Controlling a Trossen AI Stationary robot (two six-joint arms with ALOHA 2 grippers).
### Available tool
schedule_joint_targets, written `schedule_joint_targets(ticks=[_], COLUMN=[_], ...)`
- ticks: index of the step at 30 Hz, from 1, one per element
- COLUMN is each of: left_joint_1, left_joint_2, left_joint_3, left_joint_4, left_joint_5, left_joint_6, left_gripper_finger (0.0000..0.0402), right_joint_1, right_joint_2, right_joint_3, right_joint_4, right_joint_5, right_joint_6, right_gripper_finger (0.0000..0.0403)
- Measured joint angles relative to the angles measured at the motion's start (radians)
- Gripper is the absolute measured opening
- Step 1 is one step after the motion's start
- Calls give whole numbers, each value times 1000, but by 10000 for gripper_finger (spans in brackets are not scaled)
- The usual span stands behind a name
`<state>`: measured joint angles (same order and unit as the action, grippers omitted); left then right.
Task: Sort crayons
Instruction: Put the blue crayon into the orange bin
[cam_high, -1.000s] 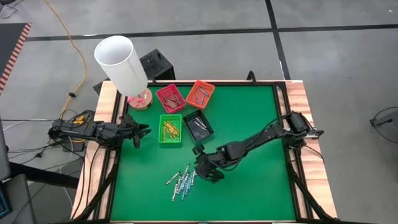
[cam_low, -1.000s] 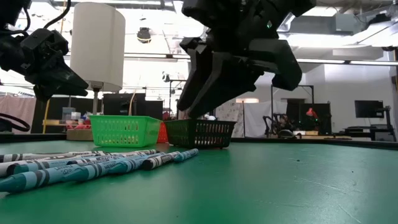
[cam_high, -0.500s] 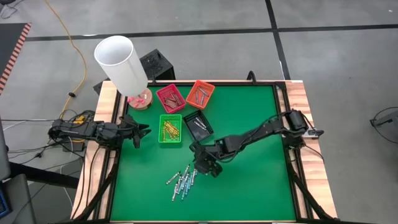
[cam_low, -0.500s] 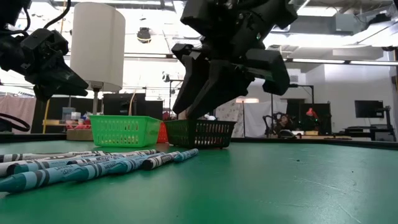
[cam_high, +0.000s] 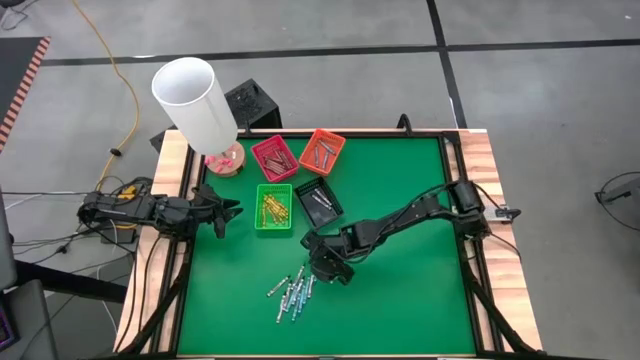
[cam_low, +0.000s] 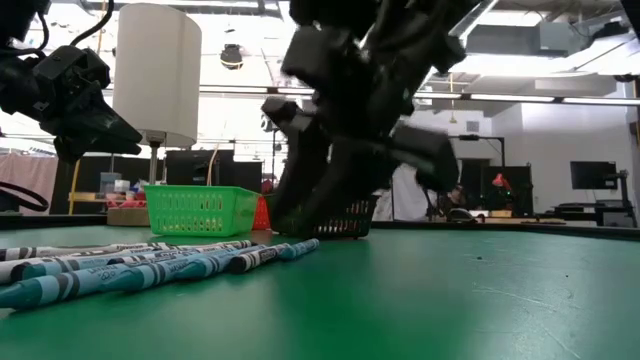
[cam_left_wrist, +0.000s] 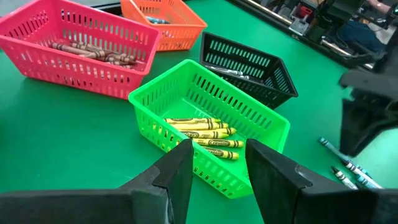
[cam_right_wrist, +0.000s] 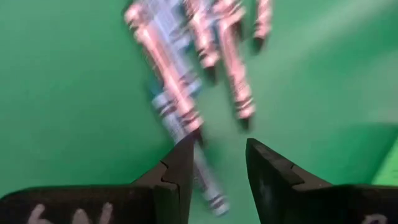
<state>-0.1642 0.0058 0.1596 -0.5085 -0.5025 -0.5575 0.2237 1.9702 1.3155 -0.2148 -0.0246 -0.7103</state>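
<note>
Right gripper (cam_high: 322, 267): lower centre of the high view, fingers parted and empty, poised over the loose crayons (cam_high: 292, 293) to pick one.
Left gripper (cam_high: 228, 211): waiting at left edge, released, nothing held.
Trays: green tray (cam_high: 273, 208) holds sorted yellows.

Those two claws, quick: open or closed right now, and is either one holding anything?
Left claw: open, empty, by the green tray.
Right claw: open, empty, over the loose crayons.
</note>
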Motion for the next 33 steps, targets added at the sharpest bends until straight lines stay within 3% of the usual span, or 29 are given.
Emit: schedule_joint_targets(ticks=[17,24,29,33], left_joint_1=[0,0,0,0], left_joint_2=[13,14,14,14], left_joint_3=[0,0,0,0], left_joint_4=[1,1,1,1], left_joint_5=[-1,0,0,0], left_joint_6=[0,0,0,0], left_gripper_finger=[137,137,137,137], right_joint_1=[-10,4,8,7], right_joint_2=[30,0,1,1], right_joint_3=[13,26,70,108], right_joint_4=[-59,-34,-75,-74], right_joint_5=[-4,62,62,124], right_joint_6=[24,29,166,448], right_gripper_finger=[140,140,140,140])
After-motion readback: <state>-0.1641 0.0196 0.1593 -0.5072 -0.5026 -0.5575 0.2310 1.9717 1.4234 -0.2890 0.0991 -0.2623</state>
